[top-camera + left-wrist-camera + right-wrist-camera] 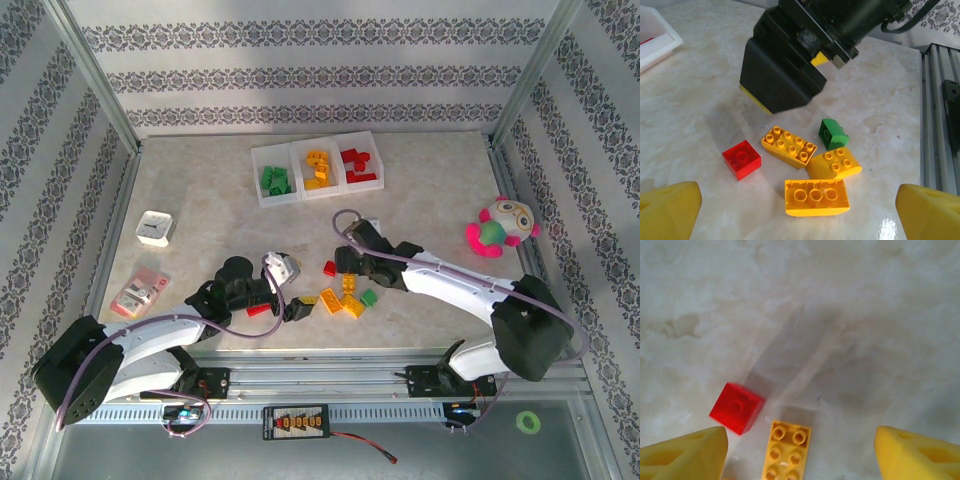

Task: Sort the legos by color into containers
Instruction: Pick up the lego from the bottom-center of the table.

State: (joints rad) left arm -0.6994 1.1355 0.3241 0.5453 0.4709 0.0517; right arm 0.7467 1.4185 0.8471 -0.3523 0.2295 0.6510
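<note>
Closing, the right gripper (800, 447) hovers over the yellow-orange brick (788, 452); best centre on it, clear of the red brick (736, 408) at ten o'clock. The left gripper (799, 210) is released.

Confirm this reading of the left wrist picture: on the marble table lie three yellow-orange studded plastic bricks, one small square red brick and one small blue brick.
One thing is wrong: the left wrist view shows a small green plastic brick, not a blue one. The three yellow-orange studded plastic bricks and the small square red brick lie on the marble table as stated.
</note>
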